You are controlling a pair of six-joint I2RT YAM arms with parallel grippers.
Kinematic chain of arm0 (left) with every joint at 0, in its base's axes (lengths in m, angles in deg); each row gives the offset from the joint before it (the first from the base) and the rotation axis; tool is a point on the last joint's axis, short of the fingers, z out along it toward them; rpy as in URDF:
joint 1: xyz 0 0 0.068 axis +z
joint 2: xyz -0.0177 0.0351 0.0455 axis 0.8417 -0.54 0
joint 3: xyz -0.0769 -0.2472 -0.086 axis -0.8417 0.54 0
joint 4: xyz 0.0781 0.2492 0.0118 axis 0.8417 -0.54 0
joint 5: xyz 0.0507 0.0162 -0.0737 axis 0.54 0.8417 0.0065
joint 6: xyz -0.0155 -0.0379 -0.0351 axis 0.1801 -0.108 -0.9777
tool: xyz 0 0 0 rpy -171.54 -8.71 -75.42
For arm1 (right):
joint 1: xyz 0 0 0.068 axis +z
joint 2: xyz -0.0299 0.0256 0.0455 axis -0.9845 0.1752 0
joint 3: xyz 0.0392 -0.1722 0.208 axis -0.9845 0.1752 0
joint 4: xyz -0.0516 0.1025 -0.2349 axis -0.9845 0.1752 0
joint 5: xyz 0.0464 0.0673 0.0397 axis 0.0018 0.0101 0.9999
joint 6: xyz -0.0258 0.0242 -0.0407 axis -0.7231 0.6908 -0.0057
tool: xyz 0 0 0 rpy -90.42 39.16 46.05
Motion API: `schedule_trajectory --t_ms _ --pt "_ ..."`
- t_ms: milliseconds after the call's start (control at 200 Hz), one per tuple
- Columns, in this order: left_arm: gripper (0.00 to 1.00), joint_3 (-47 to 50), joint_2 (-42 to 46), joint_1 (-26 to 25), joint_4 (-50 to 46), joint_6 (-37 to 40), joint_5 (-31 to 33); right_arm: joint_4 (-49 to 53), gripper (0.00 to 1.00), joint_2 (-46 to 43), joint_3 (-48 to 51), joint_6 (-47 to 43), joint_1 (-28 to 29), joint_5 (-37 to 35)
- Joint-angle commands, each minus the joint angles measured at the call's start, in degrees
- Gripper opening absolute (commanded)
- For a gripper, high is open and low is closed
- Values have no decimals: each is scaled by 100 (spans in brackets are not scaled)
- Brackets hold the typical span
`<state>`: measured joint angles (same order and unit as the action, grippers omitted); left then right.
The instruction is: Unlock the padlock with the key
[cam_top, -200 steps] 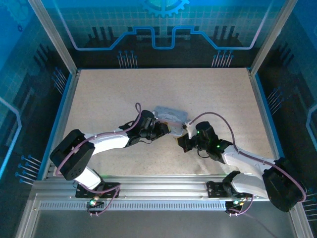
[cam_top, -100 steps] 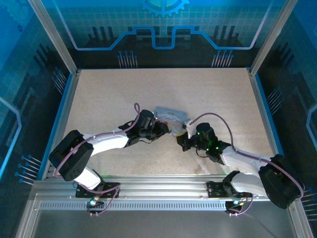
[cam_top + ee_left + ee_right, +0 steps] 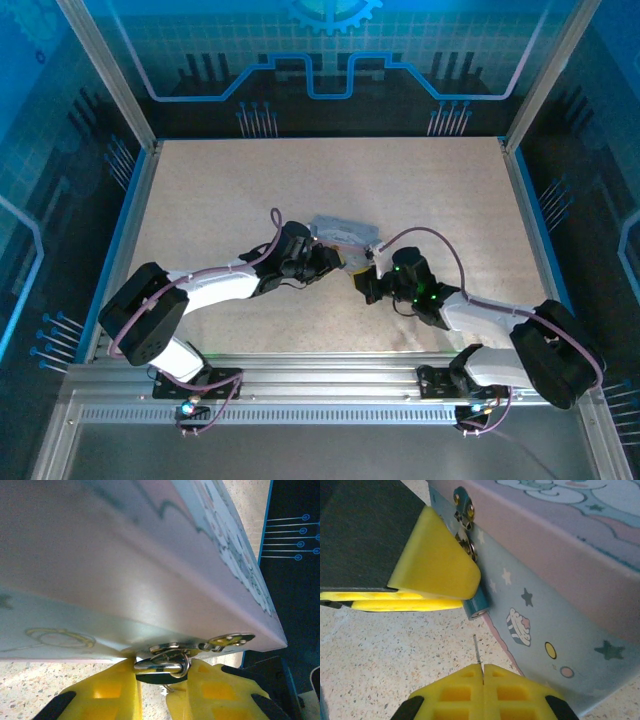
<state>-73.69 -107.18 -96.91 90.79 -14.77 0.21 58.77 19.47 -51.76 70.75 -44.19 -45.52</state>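
The left gripper (image 3: pixel 154 684) is clamped on the padlock (image 3: pixel 162 665), which hangs from the hasp (image 3: pixel 200 644) of the tin (image 3: pixel 125 580). The right gripper (image 3: pixel 482 675) pinches the key (image 3: pixel 477 652), whose blade points lengthwise at the padlock's end without touching it.

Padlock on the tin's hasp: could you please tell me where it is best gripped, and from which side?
Probably clamp the padlock across its body, coming in alongside the tin, as the left gripper does: the shackle is threaded through the hasp, and the keyhole end is left bare, facing the key.
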Motion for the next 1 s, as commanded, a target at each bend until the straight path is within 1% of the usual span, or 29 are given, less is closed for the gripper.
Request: schedule_trajectory --t_ms 0,310,995 --pt "21 -121 274 25 227 -9 -139 -287 4 114 -158 -59 84 -46" --pt "21 -98 279 18 198 5 -120 -419 4 219 -215 -44 83 -24" --pt "21 -58 236 22 183 3 -102 -296 4 27 -162 -44 83 -147"
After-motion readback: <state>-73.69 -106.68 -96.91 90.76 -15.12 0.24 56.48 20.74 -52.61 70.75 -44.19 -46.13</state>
